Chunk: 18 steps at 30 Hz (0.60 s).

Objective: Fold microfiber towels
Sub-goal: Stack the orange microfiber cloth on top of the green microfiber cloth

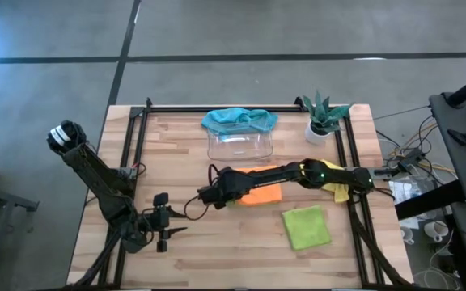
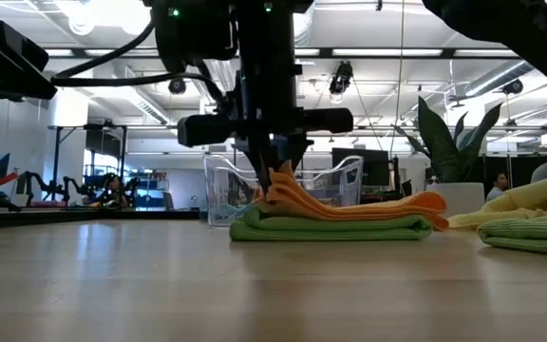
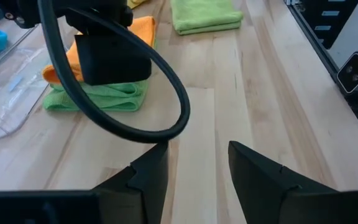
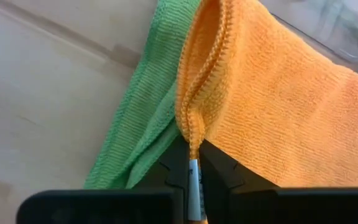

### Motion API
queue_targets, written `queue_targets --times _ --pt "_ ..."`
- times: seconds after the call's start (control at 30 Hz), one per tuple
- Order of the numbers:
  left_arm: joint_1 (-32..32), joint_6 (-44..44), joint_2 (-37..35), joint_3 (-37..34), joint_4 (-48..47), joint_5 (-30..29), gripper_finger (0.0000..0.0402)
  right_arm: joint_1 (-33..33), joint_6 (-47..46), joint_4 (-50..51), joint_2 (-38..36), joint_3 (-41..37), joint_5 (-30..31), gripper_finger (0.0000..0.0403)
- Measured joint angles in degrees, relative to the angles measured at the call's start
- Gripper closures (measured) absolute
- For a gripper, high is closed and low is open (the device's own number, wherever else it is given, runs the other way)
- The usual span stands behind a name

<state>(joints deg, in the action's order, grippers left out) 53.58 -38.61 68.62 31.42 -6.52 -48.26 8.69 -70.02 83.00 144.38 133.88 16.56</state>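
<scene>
Wooden worktop carries everything we see. Starting at its left edge, the left gripper waits raised near the front-left corner, its fingers parted with nothing between them, well apart from any cloth.

Moving toward the middle, the right gripper is pinched tight on a bunched hem of the orange towel, which lies on top of a lime green towel. In the right wrist view the fold of orange edge rises straight out of the closed fingers, with green fabric just beside them. We judge the main risk lies here: if the pinch has caught green threads too, lifting drags both cloths and spoils the stack. A grip this close to the hem could also slip, dropping the corner short and leaving a crooked fold.

Behind, toward the back edge, the teal blue towel hangs over the clear plastic tray; a wide sweep of the arm could knock it.

Further right, a second lime green towel lies folded near the front-right, and the yellow towel sits partly under the right arm, where the arm could snag it. The potted plant stands at the back-right corner.
</scene>
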Motion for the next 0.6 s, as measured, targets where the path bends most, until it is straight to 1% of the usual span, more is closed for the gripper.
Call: queue_targets --times 0.33,0.53,0.6 --pt "0.01 0.02 0.0 0.0 0.01 0.0 0.0251 -0.22 -0.24 -0.51 -3.64 1.11 -0.14 0.0385" --pt "0.01 0.02 0.0 0.0 0.04 0.0 0.0251 -1.38 2.36 -8.16 -3.57 0.24 -1.1 0.0385" --pt "0.0 0.0 0.0 0.0 0.02 0.01 0.0251 -1.64 2.59 -8.2 -3.57 0.54 -1.09 0.0385"
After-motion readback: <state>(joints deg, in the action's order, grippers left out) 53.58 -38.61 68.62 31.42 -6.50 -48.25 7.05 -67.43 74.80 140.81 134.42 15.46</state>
